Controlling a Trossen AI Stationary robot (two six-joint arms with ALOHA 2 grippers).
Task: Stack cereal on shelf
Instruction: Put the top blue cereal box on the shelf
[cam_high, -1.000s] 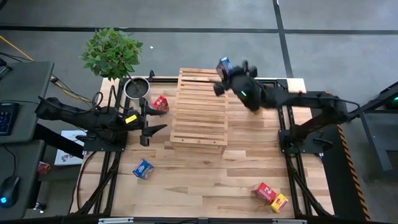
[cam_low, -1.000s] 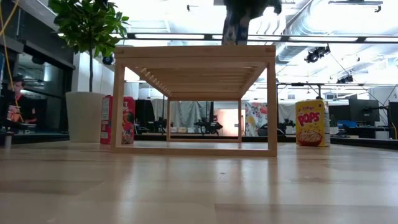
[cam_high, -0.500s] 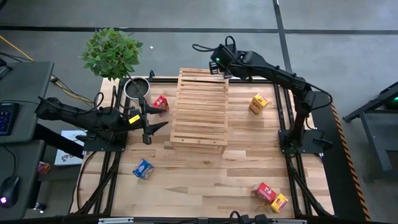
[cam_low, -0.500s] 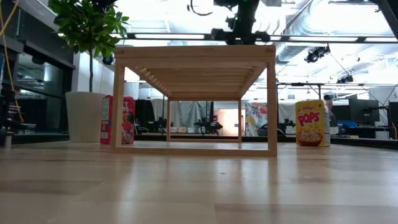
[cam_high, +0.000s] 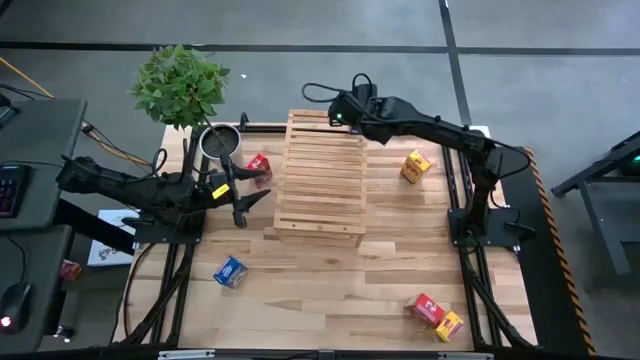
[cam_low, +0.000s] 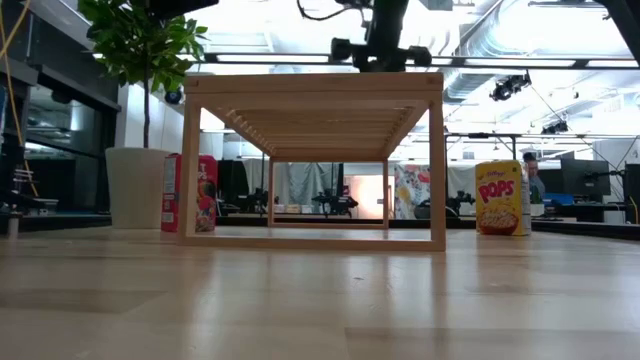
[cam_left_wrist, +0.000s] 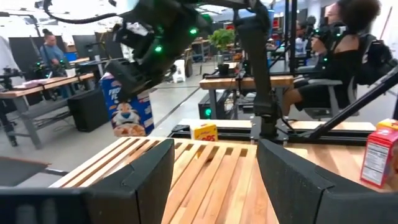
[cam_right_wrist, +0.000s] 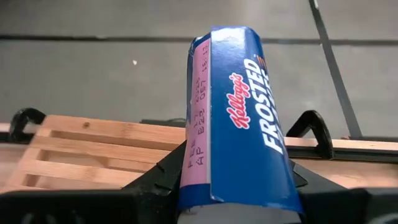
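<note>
The shelf (cam_high: 320, 180) of pale slats stands mid-table. My right gripper (cam_high: 338, 113) hovers over the shelf's far end, shut on a blue cereal box (cam_left_wrist: 127, 109); in the high view the hand hides the box. My left gripper (cam_high: 250, 200) waits open beside the shelf's left side, with nothing between its fingers (cam_left_wrist: 149, 177). A red box (cam_high: 258, 165) stands on the table left of the shelf and a yellow box (cam_high: 415, 165) right of it. Nearer the front, another blue box (cam_high: 230, 271) lies on the left; a red (cam_high: 425, 308) and a yellow one (cam_high: 449, 325) lie on the right. My right gripper pinches the blue box's upper end (cam_right_wrist: 205, 180) between its two fingers, one finger (cam_right_wrist: 155, 180) beside the pink narrow side. The fingers slant down from above, along the box. The box hangs nearly upright below the hand (cam_left_wrist: 146, 37), over the shelf's far edge; it looks clear of the slats.
A potted plant (cam_high: 182, 85) stands at the far left corner. People sit at desks beyond the table (cam_left_wrist: 354, 43). Bare tabletop (cam_high: 330, 280) lies in front of the shelf.
My right gripper has carried the blue box along the far edge toward the table's left, over the shelf's far end, rolling and tipping downward on the way; the yellow box it covered now shows. My left gripper has swung slightly toward the far edge.
</note>
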